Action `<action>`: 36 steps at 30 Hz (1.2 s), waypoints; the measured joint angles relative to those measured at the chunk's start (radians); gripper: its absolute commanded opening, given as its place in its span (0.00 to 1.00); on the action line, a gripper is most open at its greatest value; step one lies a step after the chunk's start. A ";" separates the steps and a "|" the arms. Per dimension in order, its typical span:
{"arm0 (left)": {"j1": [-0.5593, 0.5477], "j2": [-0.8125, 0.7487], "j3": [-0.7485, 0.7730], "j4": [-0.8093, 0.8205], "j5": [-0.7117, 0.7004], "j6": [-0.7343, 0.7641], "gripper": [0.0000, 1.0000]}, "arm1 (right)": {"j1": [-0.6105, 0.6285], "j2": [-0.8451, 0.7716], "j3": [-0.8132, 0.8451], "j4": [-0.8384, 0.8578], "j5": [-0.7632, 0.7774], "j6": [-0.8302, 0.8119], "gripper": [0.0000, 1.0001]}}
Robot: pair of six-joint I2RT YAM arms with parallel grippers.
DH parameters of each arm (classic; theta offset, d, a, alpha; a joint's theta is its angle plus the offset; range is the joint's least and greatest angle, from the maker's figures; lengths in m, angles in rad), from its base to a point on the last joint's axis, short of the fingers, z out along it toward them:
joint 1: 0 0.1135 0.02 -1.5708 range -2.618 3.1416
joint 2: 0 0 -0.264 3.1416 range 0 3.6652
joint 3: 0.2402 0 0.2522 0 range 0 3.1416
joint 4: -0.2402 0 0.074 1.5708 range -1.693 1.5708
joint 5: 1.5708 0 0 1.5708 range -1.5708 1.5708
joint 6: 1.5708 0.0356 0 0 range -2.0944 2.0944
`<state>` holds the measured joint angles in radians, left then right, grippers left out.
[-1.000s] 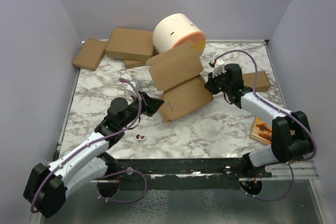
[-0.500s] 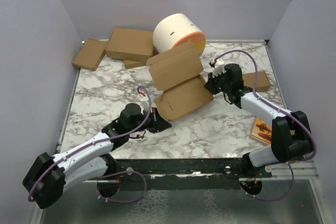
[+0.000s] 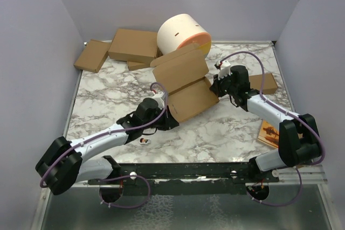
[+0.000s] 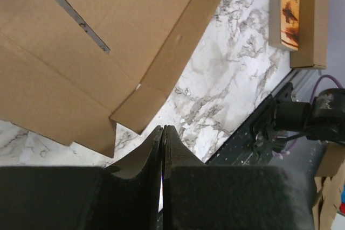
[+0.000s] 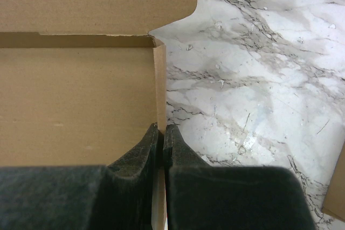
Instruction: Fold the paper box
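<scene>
Obstructions: cartons (image 3: 132, 44), far-left worktop (image 3: 215, 133) corner; white drum (image 3: 180, 33), far edge; paper box (image 3: 183, 82), centre. Passage: near edge.

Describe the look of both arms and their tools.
The left arm and the right arm share one build: white tube links between bulky black joints, with a thin lilac cable looping along each. The black left tool and right tool each end in two wedge-shaped fingers, matte and grainy.

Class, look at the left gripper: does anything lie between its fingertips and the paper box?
Nothing visible does: the shut left gripper points at a corner of the paper box, with only bare table between.
</scene>
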<state>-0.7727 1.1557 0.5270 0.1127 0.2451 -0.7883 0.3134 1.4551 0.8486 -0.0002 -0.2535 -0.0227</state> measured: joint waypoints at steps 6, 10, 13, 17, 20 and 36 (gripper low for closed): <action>0.000 0.049 0.054 -0.052 -0.055 0.039 0.05 | 0.000 0.000 -0.004 0.000 -0.002 0.000 0.01; 0.000 0.044 0.060 -0.074 -0.059 0.060 0.06 | 0.000 0.000 -0.005 0.000 -0.002 0.000 0.01; 0.000 0.021 0.060 -0.082 -0.047 0.073 0.06 | 0.000 0.000 -0.005 0.000 -0.002 0.000 0.01; 0.000 0.006 0.060 -0.084 -0.002 0.089 0.05 | 0.000 0.000 -0.005 0.000 -0.002 0.000 0.01; 0.000 0.038 0.060 -0.089 0.036 0.093 0.05 | 0.000 0.000 -0.006 0.000 -0.002 0.000 0.01; 0.000 0.124 0.105 -0.147 -0.005 0.135 0.06 | 0.000 0.000 -0.006 0.000 -0.006 0.000 0.01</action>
<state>-0.7727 1.2793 0.6323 -0.0345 0.2401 -0.6529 0.3134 1.4551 0.8429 0.0002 -0.2592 -0.0227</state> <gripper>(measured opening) 0.057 0.034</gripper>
